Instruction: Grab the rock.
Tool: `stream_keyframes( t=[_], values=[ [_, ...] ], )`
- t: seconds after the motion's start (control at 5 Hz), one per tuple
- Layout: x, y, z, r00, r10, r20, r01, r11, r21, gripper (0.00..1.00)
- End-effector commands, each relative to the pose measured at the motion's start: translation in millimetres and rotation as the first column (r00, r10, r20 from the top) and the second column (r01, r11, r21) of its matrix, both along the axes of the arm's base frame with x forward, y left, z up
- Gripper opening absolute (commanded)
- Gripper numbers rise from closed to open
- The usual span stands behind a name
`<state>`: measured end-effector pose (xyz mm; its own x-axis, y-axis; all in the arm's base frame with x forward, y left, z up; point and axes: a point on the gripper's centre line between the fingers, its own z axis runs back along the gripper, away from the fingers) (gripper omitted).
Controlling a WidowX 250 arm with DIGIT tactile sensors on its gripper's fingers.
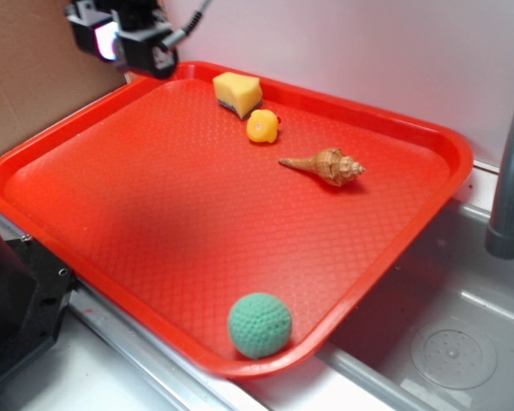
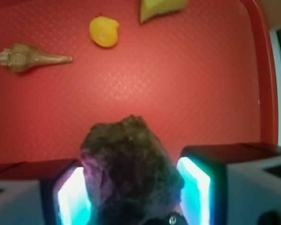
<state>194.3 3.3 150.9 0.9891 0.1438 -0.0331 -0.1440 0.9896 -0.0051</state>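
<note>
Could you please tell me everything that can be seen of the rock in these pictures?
The rock shows only in the wrist view: a dark brown-grey lump with a rough, pitted, stony surface and angular faces. It sits between the two lit pads of the claw, which is shut on it, raised above the red tray. In the exterior view the claw hides it.

Black jaws, glowing cyan pads (image 2: 195, 185)

So the rock (image 2: 131, 173) sits between the gripper (image 2: 133, 192) jaws, up over the tray (image 1: 154, 214); sponge (image 1: 237, 92), duck (image 1: 262, 126), shell (image 1: 325, 165) ahead, ball (image 1: 259, 324) farthest.
</note>
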Motion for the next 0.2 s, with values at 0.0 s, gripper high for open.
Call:
stream_keyframes(
  t=[0.0],
  values=[
    [-9.6,-1.5,17.2,0.995,0.007,0.099,-0.014,0.997,0.072,0.00]
  ],
)
